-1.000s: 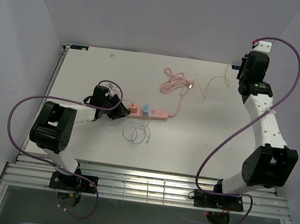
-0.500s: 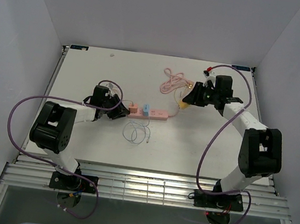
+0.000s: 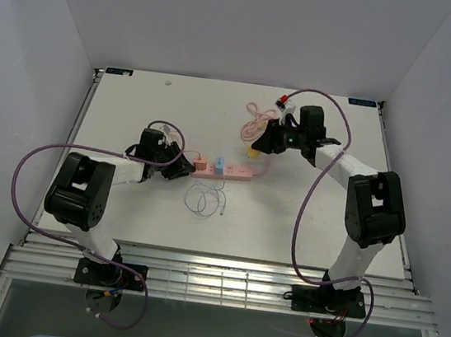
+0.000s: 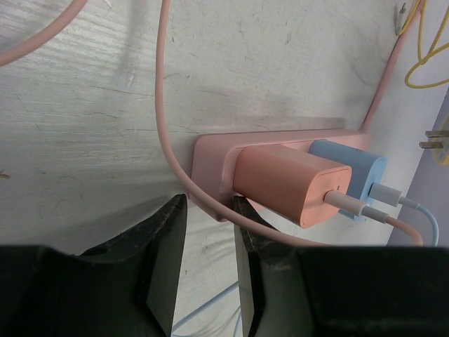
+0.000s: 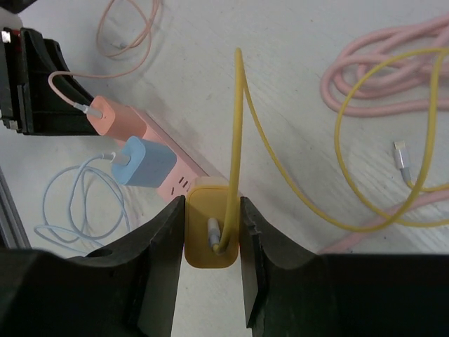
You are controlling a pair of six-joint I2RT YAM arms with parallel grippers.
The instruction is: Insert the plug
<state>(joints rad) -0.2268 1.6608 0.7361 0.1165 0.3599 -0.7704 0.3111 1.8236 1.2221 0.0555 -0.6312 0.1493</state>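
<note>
A pink power strip lies mid-table with a pink charger and a blue charger plugged in. My right gripper is shut on the yellow plug, its fingers pressed against both sides. The plug's yellow cable rises from its back. It hovers over the strip, right of the blue charger, where free sockets show. My left gripper stands open at the strip's left end. One finger rests against the strip and bare table shows between the jaws.
A coiled pink cable lies beyond the strip. A thin white-blue cable loops on the table in front of it. The yellow cable loops across the pink coil. White walls close in the left, back and right sides.
My right arm has swung from the far right corner leftward and down, carrying the yellow plug to just above the strip. The left arm has not moved.
</note>
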